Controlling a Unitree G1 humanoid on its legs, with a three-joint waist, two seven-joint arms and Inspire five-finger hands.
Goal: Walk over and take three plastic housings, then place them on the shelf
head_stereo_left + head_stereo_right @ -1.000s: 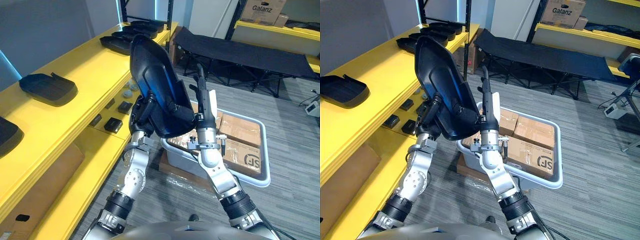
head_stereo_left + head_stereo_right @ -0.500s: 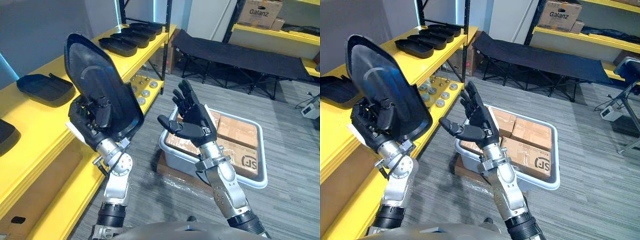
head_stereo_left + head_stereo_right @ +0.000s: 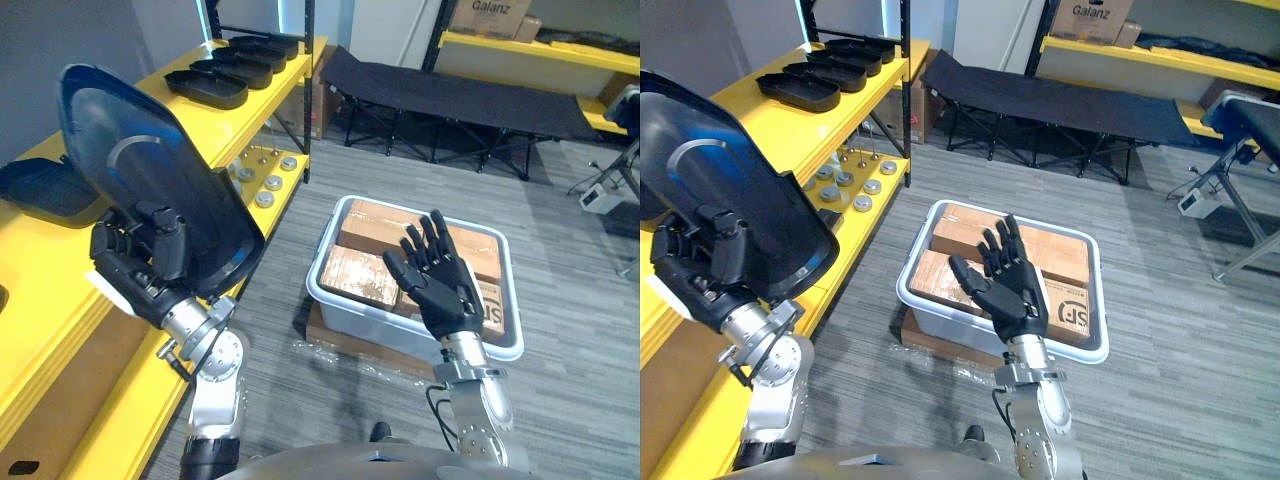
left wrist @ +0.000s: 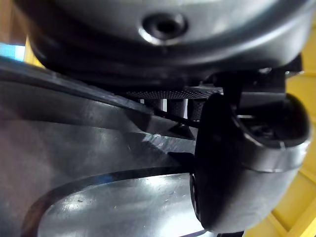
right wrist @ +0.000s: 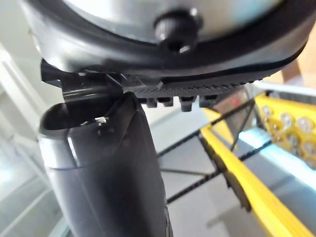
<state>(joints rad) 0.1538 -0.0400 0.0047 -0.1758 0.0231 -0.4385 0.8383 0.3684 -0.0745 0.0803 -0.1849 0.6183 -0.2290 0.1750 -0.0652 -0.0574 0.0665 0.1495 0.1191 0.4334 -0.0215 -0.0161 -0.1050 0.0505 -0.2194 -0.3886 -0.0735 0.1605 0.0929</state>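
Observation:
My left hand (image 3: 150, 262) is curled round the lower edge of a large black plastic housing (image 3: 130, 170), held upright and tilted beside the yellow shelf (image 3: 60, 250). In the left wrist view the thumb (image 4: 242, 163) presses on the housing's glossy surface (image 4: 98, 197). My right hand (image 3: 440, 285) is open, fingers spread and holding nothing, raised above the grey bin (image 3: 330, 300). Several more black housings (image 3: 225, 75) lie in a row on the far part of the shelf top, and another (image 3: 35, 185) lies on the shelf behind the held one.
The grey bin holds cardboard boxes (image 3: 365, 270) and stands on a flat cardboard box beside the shelf. Round metal parts (image 3: 265, 185) lie on the lower yellow shelf level. A black folding cot (image 3: 450, 100) stands behind, with more yellow racking (image 3: 540, 50) beyond.
My right hand has dropped lower and further right, away from the housing, staying open. The left hand keeps hold of the housing, shifted well to the left. The camera view has also shifted.

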